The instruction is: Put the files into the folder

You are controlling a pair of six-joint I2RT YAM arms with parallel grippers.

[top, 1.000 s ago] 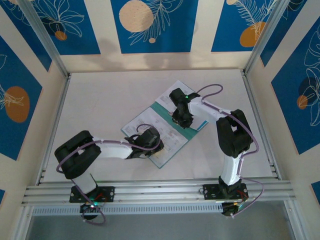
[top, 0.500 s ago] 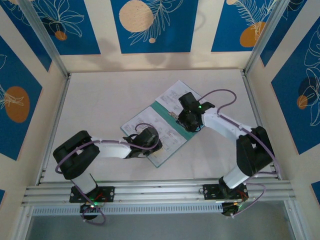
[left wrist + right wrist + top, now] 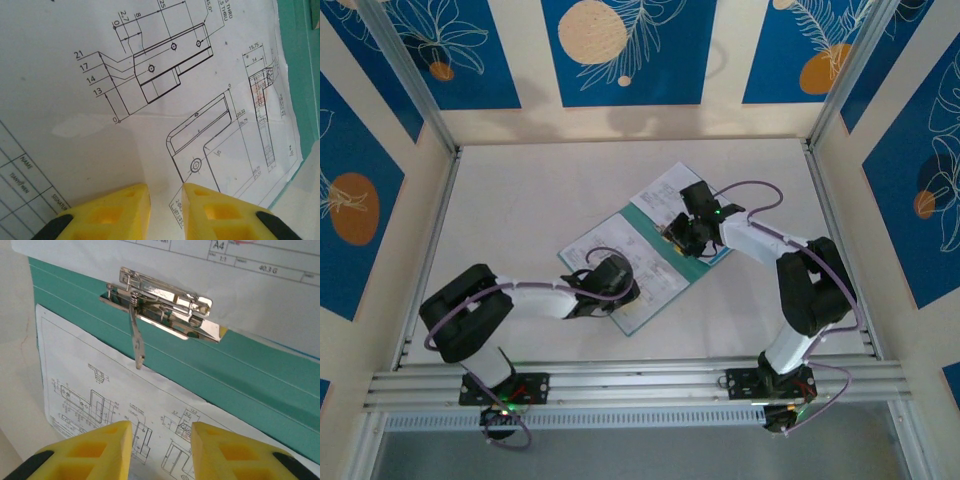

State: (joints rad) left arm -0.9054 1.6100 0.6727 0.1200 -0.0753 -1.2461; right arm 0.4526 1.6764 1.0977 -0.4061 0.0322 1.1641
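Note:
The teal folder (image 3: 642,213) lies open in the middle of the table, with white printed files (image 3: 655,268) on its near half and more files (image 3: 665,185) on its far half. My left gripper (image 3: 620,290) hovers low over the near sheet's drawing (image 3: 165,80). Its yellow fingers (image 3: 115,210) stand narrowly open with nothing between them. My right gripper (image 3: 680,236) is open just short of the spine. In the right wrist view the metal clip (image 3: 162,302) sits on the teal spine (image 3: 235,362), its lever (image 3: 136,340) hanging over the sheet's edge (image 3: 95,400).
Aluminium rails (image 3: 630,385) run along the table's near edge, and patterned blue walls (image 3: 620,50) close in the back and sides. Bare white tabletop (image 3: 520,200) stretches left of and behind the folder.
My right arm swung its elbow out to the right and partly back. Its gripper shifted slightly along the spine and its jaws widened a little. The left gripper stayed over the near sheet.

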